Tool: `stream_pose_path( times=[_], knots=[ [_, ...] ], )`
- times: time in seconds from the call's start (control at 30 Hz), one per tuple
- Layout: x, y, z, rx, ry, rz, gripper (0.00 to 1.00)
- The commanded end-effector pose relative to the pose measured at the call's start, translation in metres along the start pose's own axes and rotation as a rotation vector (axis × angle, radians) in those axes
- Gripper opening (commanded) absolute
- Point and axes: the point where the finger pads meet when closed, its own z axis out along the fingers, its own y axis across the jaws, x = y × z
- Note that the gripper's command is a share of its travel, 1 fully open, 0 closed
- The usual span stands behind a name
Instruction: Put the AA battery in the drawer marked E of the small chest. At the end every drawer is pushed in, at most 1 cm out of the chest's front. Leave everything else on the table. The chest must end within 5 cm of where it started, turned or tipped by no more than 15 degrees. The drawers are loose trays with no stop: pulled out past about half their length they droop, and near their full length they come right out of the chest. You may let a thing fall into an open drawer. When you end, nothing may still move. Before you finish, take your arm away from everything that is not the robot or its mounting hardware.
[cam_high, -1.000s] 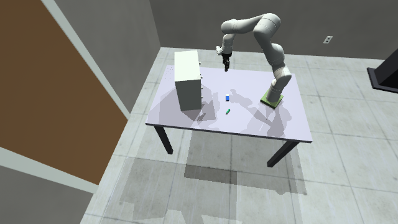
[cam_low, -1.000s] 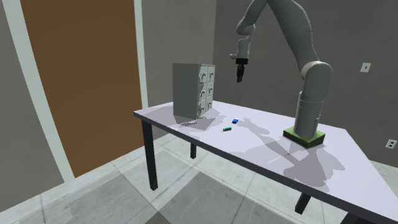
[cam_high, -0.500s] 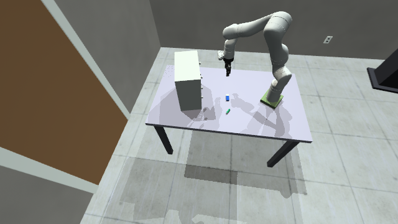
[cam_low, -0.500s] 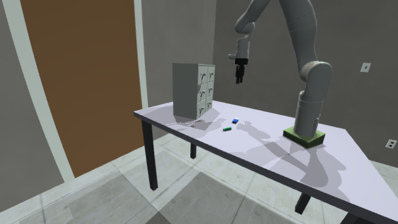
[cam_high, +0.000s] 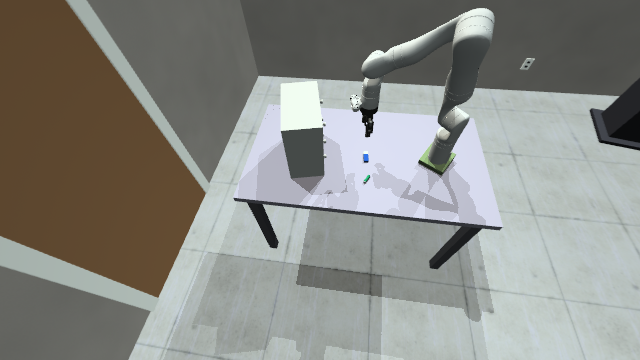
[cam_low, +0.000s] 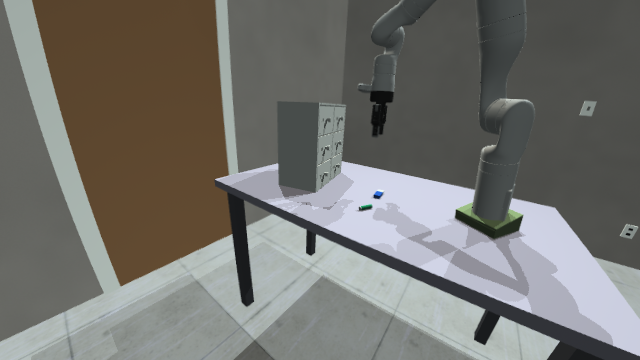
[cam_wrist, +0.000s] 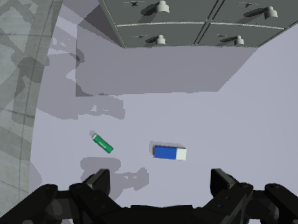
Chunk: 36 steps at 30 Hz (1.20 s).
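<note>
The green AA battery (cam_high: 367, 178) (cam_low: 365, 207) (cam_wrist: 103, 144) lies on its side on the table (cam_high: 400, 200) (cam_low: 430, 250) (cam_wrist: 245, 125), in front of the chest. The pale grey chest (cam_high: 303, 150) (cam_low: 298, 145) (cam_wrist: 185, 35) stands upright with its knobbed drawer fronts toward the robot's base. The drawers look pushed in; their letters are too small to read. My gripper (cam_high: 368, 135) (cam_low: 377, 134) (cam_wrist: 160, 180) is open and empty, pointing down high above the table. In the wrist view the battery is ahead of the fingers and to the left.
A blue and white block (cam_high: 366, 157) (cam_low: 378, 194) (cam_wrist: 169, 152) lies on the table near the battery, to its right in the wrist view. The robot's green base plate (cam_high: 429, 164) (cam_low: 480, 223) is at the other side of the table. The table's edge shows left in the wrist view.
</note>
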Motion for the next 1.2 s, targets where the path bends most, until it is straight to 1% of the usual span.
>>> stream_pose_path(
  times=[0.0, 0.6, 1.17],
  knots=[
    [0.0026, -0.0102, -0.0024, 0.009, 0.009, -0.023, 1.0],
    [0.003, -0.0103, -0.0018, 0.009, 0.013, -0.023, 1.0],
    [0.0057, -0.0104, 0.0015, 0.009, 0.036, -0.023, 1.0]
  ],
)
